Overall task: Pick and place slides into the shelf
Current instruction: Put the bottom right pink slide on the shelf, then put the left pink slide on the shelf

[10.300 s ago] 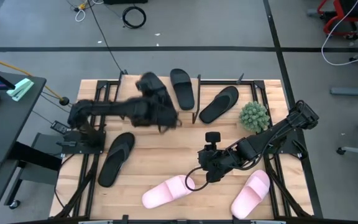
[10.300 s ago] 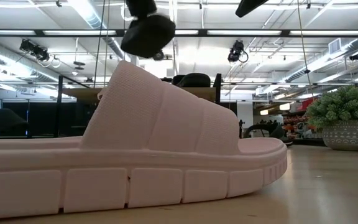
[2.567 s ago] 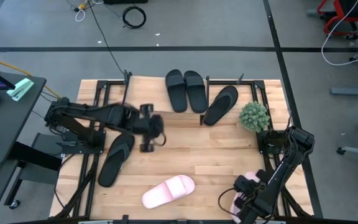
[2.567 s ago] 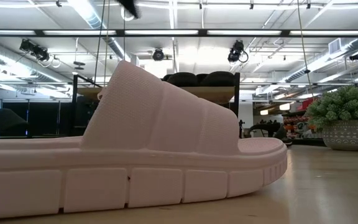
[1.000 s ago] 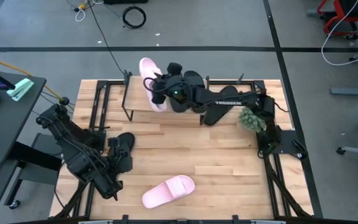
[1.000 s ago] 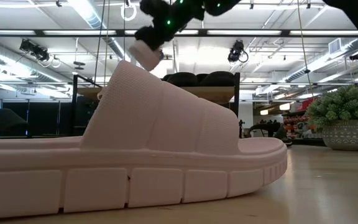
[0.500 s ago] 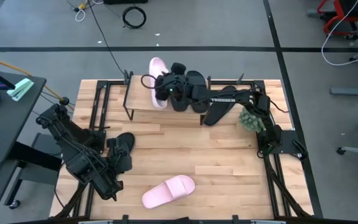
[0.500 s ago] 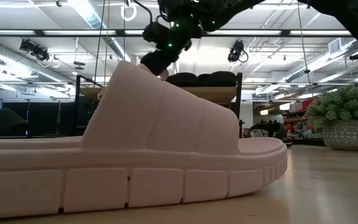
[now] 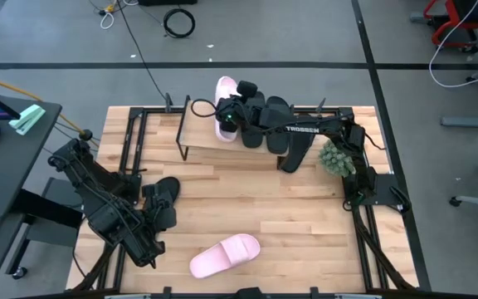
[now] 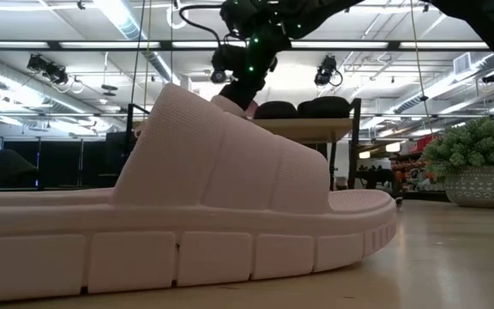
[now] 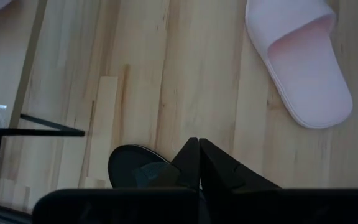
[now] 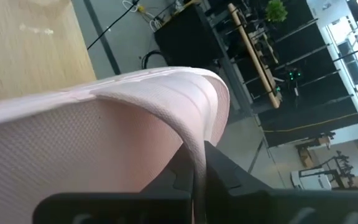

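The shelf point(image 9: 206, 137) stands at the table's far middle, with two black slides point(image 9: 264, 124) side by side on its wooden top. A third black slide point(image 9: 295, 149) lies at its right end. My right gripper point(image 9: 233, 115) is shut on a pale pink slide point(image 9: 225, 95) over the left part of the shelf's top. Another pink slide point(image 9: 225, 256) lies flat near the table's front. My left gripper point(image 11: 196, 149) is shut beside a black slide point(image 9: 166, 191) at the table's left. My right gripper pinches the edge of the pink slide's wide strap point(image 12: 191, 134) between its two fingers. It reaches in from the table's right. The slide sits tilted, and its far end juts past the shelf's far edge. My left gripper: whether it touches the black slide point(image 11: 135, 169), I cannot tell.
A small green potted plant point(image 9: 338, 156) stands right of the shelf, under my right arm. Black frame rails point(image 9: 131, 141) run along both table sides. The near pink slide point(image 10: 178, 215) fills the low view. Bare wood lies in the table's middle.
My right gripper has carried the pink slide toward the table's right and down onto the shelf's top. The shelf, with its two black slides, has slid toward the table's right. The third black slide has turned.
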`<action>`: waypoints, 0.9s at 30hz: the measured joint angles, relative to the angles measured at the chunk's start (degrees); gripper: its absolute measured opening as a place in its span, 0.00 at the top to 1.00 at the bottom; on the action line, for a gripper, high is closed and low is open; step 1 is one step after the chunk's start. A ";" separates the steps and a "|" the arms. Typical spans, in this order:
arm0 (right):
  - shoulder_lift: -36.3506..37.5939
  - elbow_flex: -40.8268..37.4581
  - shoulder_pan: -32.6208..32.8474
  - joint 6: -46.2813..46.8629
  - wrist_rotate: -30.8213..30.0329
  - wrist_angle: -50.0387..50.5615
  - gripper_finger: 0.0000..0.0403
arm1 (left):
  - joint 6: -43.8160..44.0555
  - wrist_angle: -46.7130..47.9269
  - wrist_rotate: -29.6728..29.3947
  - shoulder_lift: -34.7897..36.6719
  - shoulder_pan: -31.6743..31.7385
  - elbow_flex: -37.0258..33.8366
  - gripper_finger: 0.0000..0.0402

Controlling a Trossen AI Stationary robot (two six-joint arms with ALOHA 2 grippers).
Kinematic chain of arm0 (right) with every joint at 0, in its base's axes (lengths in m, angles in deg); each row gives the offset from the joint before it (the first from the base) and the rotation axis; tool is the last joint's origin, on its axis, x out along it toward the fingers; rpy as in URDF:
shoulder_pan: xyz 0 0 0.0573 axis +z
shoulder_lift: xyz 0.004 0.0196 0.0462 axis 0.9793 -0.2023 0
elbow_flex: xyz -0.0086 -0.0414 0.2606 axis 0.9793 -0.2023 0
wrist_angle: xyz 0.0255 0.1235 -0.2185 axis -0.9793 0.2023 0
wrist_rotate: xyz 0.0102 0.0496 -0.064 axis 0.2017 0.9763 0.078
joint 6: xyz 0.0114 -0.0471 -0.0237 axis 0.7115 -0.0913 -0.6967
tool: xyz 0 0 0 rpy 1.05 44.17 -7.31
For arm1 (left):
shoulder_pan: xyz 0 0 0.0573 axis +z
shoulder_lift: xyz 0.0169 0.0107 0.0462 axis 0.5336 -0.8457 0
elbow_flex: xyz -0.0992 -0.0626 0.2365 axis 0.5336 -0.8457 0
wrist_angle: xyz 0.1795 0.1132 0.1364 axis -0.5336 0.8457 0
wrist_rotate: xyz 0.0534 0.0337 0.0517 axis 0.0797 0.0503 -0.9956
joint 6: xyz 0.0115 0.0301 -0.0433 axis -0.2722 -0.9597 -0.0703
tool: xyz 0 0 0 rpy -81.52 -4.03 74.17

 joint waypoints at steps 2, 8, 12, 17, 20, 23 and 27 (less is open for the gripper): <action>-0.02 -0.02 0.02 -0.05 0.20 0.02 0.96 | 0.41 -0.04 0.00 0.00 0.00 0.00 0.95; -0.08 -0.10 -0.05 -0.06 1.74 0.18 0.90 | 0.46 -0.06 0.00 0.00 0.00 0.00 0.95; -0.15 -0.11 0.02 -0.01 1.70 0.22 0.82 | 0.44 -0.07 0.00 0.00 0.00 0.00 0.97; -0.11 -0.13 0.54 -0.03 0.99 0.23 0.75 | 0.44 -0.09 0.00 0.00 0.02 0.00 0.98; 0.62 -0.14 1.58 -0.12 0.26 1.12 0.72 | 0.44 -0.11 0.00 0.00 0.02 0.00 0.96; 2.37 0.38 3.05 -0.03 0.12 3.03 0.71 | 0.46 -0.12 0.00 0.00 0.02 0.00 0.95; 5.53 0.55 4.95 1.68 -0.27 8.48 0.70 | 0.47 -0.11 0.00 0.00 0.02 0.00 0.95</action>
